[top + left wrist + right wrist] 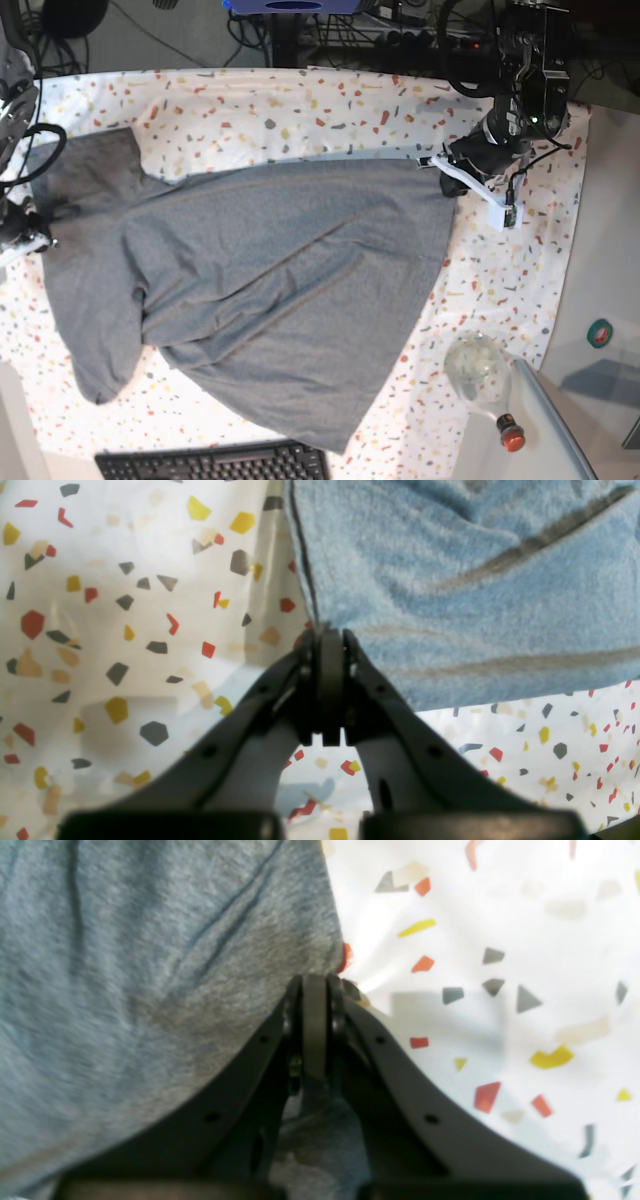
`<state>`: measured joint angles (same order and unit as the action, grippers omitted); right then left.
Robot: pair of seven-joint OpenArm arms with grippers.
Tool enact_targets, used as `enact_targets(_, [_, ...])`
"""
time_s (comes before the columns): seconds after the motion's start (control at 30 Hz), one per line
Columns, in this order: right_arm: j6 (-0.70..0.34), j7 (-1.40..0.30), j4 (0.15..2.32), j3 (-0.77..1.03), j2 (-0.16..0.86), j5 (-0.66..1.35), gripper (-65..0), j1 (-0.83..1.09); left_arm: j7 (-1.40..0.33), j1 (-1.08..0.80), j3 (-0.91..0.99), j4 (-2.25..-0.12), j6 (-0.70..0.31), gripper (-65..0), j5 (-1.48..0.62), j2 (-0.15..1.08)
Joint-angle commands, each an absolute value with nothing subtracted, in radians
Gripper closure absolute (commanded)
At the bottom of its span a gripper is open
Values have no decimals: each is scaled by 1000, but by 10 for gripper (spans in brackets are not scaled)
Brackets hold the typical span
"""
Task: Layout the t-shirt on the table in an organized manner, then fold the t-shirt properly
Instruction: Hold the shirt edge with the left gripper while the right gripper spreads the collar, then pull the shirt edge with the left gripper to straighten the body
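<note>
The heather-grey t-shirt [270, 270] lies spread and wrinkled across the speckled table [300, 110], with one part folded down toward the front edge. My left gripper [440, 165] is at the shirt's far right corner. In the left wrist view this gripper [327, 635] is shut on the edge of the t-shirt [475, 605], lifted a little above the table [100, 630]. My right gripper [40, 238] is at the shirt's left edge. In the right wrist view it [315, 982] is shut on the edge of the t-shirt [125, 990], with fabric showing under the fingers and the table [500, 990] beside it.
A glass bottle [480, 375] with a red cap lies on the plain grey-white surface at the front right. A black keyboard [210, 463] sits at the table's front edge. Cables and equipment line the back.
</note>
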<state>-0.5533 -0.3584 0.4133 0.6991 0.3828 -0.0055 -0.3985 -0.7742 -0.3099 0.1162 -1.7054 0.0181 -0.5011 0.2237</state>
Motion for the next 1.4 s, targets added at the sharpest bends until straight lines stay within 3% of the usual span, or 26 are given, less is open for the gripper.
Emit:
enact_targets(0.0, [-585,-421,407,725,383,-27,0,-389,-760,-303,119,-1719,13,0,-503,231])
enact_targets(0.17, [-588,-555,615,837,371,-27,0,-298,-759,-305,120,-1719,13,0,-503,229])
enact_targets(0.4, [-588,-734,1138,843,217,-27,0,-77,-759,-308,119,-1721,13,0,-503,226])
enact_targets(0.63, [-588,-874,1518,842,116,-27,0,65,-759,-337,120,-1755,13,0,-503,200])
enact_targets(1.03, [-588,-891,1659,848,94,-27,0,179,-760,-570,189,-1980,18,0,-509,199])
enact_targets(1.2, [-588,-940,1767,842,77,-28,0,203,-760,-598,220,-1979,18,0,-503,200])
enact_targets(1.37, [-588,-937,1695,816,84,-31,0,139,-768,-481,193,-1957,18,0,-501,200])
